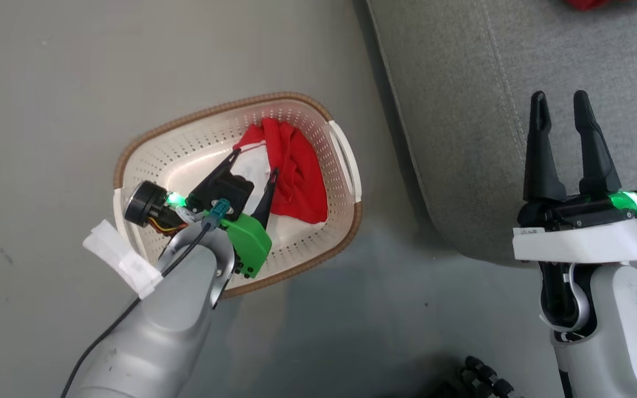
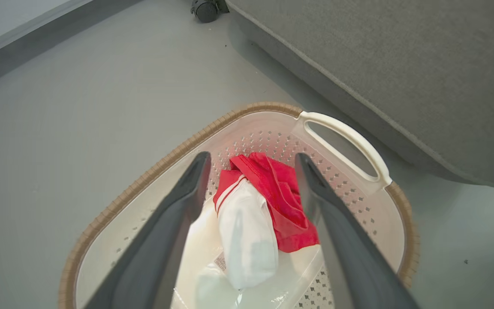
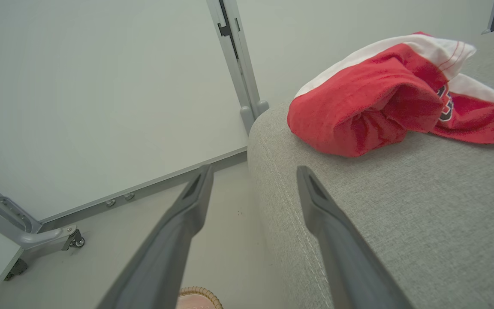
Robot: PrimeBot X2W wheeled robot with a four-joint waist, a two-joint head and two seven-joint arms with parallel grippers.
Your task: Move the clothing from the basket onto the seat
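Note:
A cream perforated basket [image 1: 147,146] with a brown rim stands on the floor left of the grey seat [image 1: 462,83]. Inside it lies a red and white garment [image 1: 296,171]. My left gripper [image 1: 255,165] reaches down into the basket, open, its fingers straddling the garment [image 2: 268,201] without closing on it. My right gripper [image 1: 562,105] hovers open over the seat's near corner, holding nothing. A second red and white garment [image 3: 384,98] with a dark emblem lies on the seat [image 3: 423,214] ahead of the right gripper [image 3: 253,171]. A red edge of clothing [image 1: 589,4] peeks in at the seat's far side.
Grey floor surrounds the basket [image 2: 238,116]. A white panel on a wheeled metal frame [image 3: 238,56] stands beyond the seat's corner. A dark caster [image 2: 206,9] sits on the floor by the seat [image 2: 401,64]. Dark robot parts [image 1: 481,376] show at the bottom edge.

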